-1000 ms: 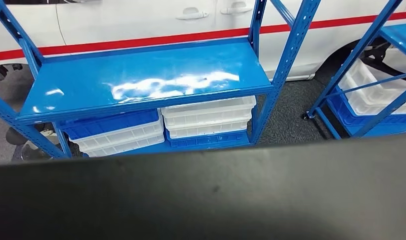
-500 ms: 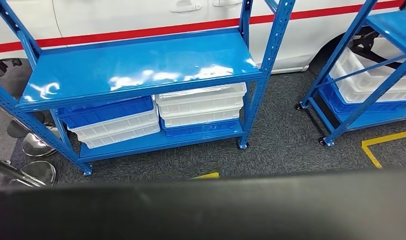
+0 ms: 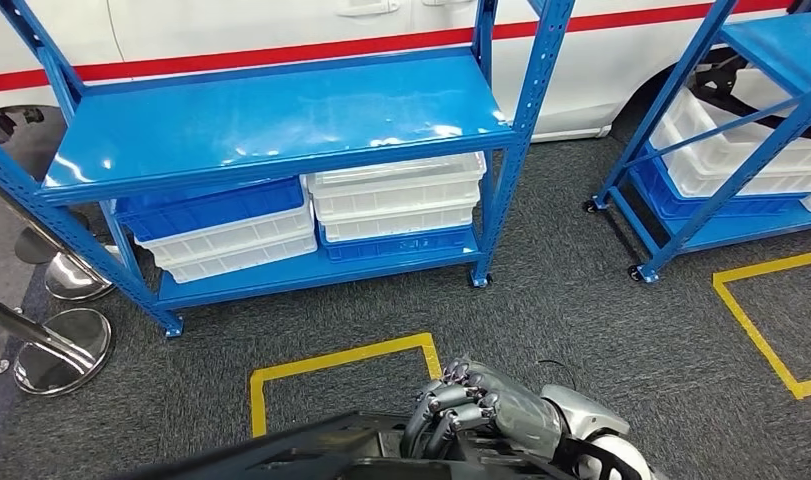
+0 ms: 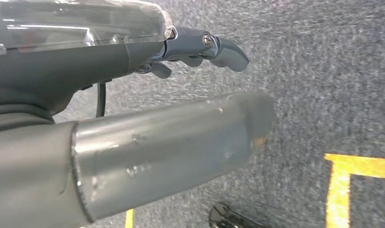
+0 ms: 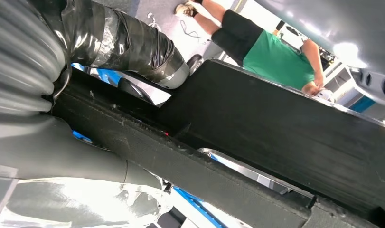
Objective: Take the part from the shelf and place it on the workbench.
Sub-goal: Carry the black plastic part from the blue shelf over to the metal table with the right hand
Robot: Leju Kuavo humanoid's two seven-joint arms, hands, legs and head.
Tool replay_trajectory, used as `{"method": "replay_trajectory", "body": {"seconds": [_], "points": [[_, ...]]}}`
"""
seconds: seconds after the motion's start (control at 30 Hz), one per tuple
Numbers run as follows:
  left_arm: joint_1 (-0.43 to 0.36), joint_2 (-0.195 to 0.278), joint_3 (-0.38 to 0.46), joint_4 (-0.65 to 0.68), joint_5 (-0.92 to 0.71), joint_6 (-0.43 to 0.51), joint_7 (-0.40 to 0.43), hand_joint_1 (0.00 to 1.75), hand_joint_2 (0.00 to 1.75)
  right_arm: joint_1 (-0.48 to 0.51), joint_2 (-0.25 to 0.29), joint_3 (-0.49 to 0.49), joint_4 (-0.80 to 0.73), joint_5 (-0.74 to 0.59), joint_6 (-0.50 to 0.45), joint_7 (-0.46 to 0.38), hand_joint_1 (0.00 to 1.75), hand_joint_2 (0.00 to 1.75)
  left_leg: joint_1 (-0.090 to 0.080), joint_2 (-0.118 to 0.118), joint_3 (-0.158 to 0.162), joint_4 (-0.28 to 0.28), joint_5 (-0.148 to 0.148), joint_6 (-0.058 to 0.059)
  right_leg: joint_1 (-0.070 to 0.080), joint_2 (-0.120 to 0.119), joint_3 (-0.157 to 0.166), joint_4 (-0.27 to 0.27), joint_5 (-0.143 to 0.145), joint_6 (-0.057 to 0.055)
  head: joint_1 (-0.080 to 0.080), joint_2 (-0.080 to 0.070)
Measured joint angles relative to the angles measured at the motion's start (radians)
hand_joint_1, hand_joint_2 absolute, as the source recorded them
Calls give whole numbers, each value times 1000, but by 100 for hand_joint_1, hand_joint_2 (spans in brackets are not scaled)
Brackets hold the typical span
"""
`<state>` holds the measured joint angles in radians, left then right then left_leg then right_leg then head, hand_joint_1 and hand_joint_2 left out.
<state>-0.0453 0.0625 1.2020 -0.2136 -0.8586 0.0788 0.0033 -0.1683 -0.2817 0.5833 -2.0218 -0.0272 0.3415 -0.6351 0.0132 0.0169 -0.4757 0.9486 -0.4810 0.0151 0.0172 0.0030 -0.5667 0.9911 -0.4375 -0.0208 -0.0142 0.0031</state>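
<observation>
Head view: right hand curls over the black part; left hand empty, fingers apart. One-handed grip could let it tip.

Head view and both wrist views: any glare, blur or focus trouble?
Head view: sharp, faint glare on the blue shelf. Left wrist view: carpet smeared, the thumb close and soft. Right wrist view: overexposed background, bright reflections near the black part.
</observation>
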Motion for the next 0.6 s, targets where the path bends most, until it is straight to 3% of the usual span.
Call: {"method": "replay_trajectory", "body": {"seconds": [0.07,0.13,0.17,0.2,0.23,0.27,0.33,0.37,0.4,0.47,0.53,0.6], "points": [[-4,1,3,0,2,-5,-9,0,0,-16,-17,-14,0,-27,14,-1,171,175,7,12,-8,-7,11,12,-3,3,-34,69,-48,13,0,0],[-7,3,7,0,3,-9,-10,0,0,-23,-26,-32,2,-35,31,1,171,175,7,24,-18,-6,17,16,-14,3,-96,207,-122,28,0,0],[-7,4,10,0,3,-11,-9,0,0,-24,-29,-38,4,-31,36,2,171,175,8,31,-23,-5,19,15,-19,2,-121,265,-144,34,0,0],[-7,4,13,0,3,-12,-7,0,0,-24,-31,-42,5,-27,38,3,171,175,8,39,-26,-4,21,14,-24,1,-130,292,-147,39,0,0],[-7,5,16,0,3,-14,-6,0,0,-24,-32,-46,6,-24,39,3,171,175,9,46,-27,-3,22,12,-28,-3,-117,276,-128,43,0,0],[-8,5,17,0,3,-16,-4,0,0,-25,-33,-49,6,-21,39,3,171,175,10,54,-27,-2,22,10,-32,-10,-86,222,-96,44,0,0],[-9,4,19,0,3,-17,-3,0,0,-30,-35,-57,6,-18,38,3,171,175,10,68,-24,2,19,3,-28,-51,-5,73,-36,37,0,0],[-9,4,19,0,3,-17,-3,0,0,-33,-35,-60,6,-17,38,3,171,175,8,76,-23,4,17,-3,-23,-69,19,23,-22,30,0,0],[-9,4,20,0,3,-17,-2,0,0,-35,-35,-62,6,-16,37,3,171,175,6,85,-23,5,16,-10,-18,-79,29,-3,-19,23,0,0],[-12,5,20,0,3,-16,1,0,0,-32,-35,-63,6,-9,34,2,171,175,5,105,-21,4,15,-24,-15,-63,24,-11,-18,8,0,0],[-15,5,20,0,1,-16,4,0,0,-26,-35,-63,6,2,27,2,171,175,9,80,-28,25,-7,-35,-19,-42,22,-18,-10,-7,0,0],[-12,5,20,0,-4,-15,5,0,0,-21,-33,-62,6,9,19,1,171,175,13,20,-73,130,-73,-40,-21,-21,17,-21,-2,-20,0,0]]}}
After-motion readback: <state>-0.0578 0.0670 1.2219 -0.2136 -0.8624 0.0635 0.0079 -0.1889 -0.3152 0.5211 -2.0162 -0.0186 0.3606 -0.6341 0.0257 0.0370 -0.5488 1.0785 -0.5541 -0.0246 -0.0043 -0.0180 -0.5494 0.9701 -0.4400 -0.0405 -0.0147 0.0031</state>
